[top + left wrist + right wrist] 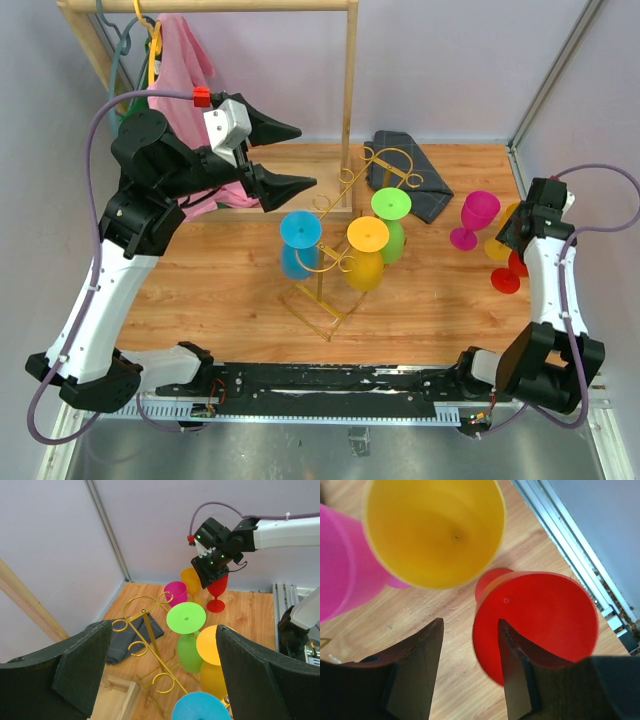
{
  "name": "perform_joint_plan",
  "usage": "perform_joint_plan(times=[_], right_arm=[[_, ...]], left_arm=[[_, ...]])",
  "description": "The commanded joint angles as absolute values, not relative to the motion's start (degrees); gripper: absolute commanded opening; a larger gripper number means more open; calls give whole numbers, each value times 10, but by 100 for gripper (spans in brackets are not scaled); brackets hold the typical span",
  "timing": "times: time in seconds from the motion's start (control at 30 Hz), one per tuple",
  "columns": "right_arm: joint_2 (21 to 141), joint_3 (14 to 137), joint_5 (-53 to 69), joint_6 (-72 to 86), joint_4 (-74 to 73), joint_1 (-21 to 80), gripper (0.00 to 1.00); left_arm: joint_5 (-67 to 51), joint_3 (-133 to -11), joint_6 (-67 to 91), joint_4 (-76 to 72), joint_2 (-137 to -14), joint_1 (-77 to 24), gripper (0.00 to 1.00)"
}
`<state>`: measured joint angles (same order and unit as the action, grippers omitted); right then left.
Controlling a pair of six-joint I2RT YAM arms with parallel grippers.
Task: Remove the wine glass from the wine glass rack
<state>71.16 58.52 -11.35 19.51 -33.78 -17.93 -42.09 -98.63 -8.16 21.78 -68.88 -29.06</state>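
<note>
The gold wire wine glass rack [341, 197] stands mid-table, its hooks [143, 626] close below my left wrist camera. Three wine glasses hang upside down on it: blue [300, 230], orange [367, 236], green [391, 204]. My left gripper [306, 157] hovers open just left of the rack, holding nothing. At the right, magenta [478, 212], yellow [435, 530] and red [545, 625] glasses stand upright on the table. My right gripper [470, 625] is open over the red glass, one finger inside its rim and the other outside, clear of the wall.
A large wooden clothes rack [350, 90] with a pink cloth [185, 60] stands behind the left arm. A folded dark grey cloth [410, 178] lies behind the wire rack. A metal rail [580, 565] runs along the table's right edge beside the red glass.
</note>
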Motion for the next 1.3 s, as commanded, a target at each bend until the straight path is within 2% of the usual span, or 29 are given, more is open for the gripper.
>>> perform_joint_plan(times=[0.0, 0.13, 0.23, 0.43, 0.6, 0.7, 0.8, 0.83, 1.03, 1.27], right_arm=[[663, 644, -108, 196, -378, -165, 52], [634, 678, -97, 182, -405, -165, 62], [613, 713, -79, 178, -442, -165, 66], [556, 807, 19, 161, -512, -160, 78], [542, 887, 164, 198, -535, -137, 76], [551, 943, 220, 227, -553, -103, 78], [551, 966, 264, 253, -541, -72, 89], [548, 962, 289, 263, -528, -69, 99], [513, 880, 376, 327, -425, -60, 99], [511, 883, 376, 309, -453, -45, 99]], left_arm=[[-424, -982, -84, 214, -678, -294, 89], [-424, -974, -82, 210, -675, -294, 90], [-415, -971, -70, 204, -672, -294, 90], [-330, -955, 22, 227, -658, -267, 89], [-370, -902, 150, 249, -652, -183, 86], [-414, -897, 212, 266, -666, -145, 86], [-458, -893, 269, 283, -679, -129, 86], [-480, -889, 288, 288, -682, -126, 86], [-575, -804, 427, 280, -683, -117, 84], [-622, -748, 482, 291, -650, -80, 83]])
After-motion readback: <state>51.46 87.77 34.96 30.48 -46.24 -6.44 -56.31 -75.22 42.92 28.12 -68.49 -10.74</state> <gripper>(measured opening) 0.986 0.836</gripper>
